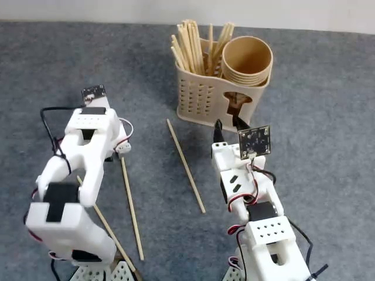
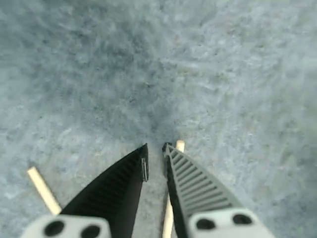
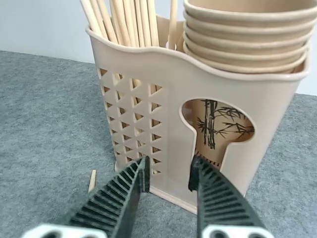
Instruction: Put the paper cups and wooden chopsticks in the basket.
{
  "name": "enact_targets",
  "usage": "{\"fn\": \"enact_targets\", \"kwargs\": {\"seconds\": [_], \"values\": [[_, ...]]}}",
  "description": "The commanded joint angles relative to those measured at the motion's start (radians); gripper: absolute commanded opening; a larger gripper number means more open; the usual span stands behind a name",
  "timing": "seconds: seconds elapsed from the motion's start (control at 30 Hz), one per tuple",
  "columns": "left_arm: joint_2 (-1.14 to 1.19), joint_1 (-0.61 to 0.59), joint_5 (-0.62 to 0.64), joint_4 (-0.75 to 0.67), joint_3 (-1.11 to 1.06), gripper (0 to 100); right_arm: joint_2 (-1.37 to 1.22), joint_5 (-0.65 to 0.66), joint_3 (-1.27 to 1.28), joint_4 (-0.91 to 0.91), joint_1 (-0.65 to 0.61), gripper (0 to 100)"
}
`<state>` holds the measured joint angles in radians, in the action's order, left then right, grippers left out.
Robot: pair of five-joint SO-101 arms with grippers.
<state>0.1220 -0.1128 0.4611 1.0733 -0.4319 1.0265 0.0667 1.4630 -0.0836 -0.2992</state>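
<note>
Left tool [image 2: 154, 149] sits right under my lens, fingers a narrow slit apart and clamping nothing. One wooden chopstick [image 2: 180, 145] lies on the grey surface [image 2: 223, 74] beneath them, its tip peeking past one finger, and a second chopstick [image 2: 43, 191] lies off to the side. Right tool [image 3: 168, 171] hangs open and empty, just short of the basket [image 3: 148, 119]. Stack of paper cups [image 3: 242, 44] sits in the basket, bundle of chopsticks [image 3: 124, 20] upright in the compartment beside it. On the high view, a third chopstick [image 1: 186, 165] lies loose between the two arms.
</note>
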Motion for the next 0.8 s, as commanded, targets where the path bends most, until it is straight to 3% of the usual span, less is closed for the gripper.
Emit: {"fn": "enact_targets", "kwargs": {"seconds": [0.0, 0.2, 0.63, 0.77], "values": [[-0.099, 0.058, 0.009, 0.018, 0.019, 7, 0.024, 0.012, -0.004, -0.024, -0.007, 14.5], [-0.064, 0.104, 0.009, 0.009, -0.005, 7, 0.024, 0.012, -0.004, -0.024, -0.007, 14.5], [0.104, 0.062, 0.009, -0.038, 0.002, 7, 0.024, 0.012, -0.004, -0.024, -0.007, 14.5], [0.101, 0.064, 0.064, -0.046, 0.004, 1, 0.024, 0.012, -0.004, -0.024, -0.007, 14.5]]}}
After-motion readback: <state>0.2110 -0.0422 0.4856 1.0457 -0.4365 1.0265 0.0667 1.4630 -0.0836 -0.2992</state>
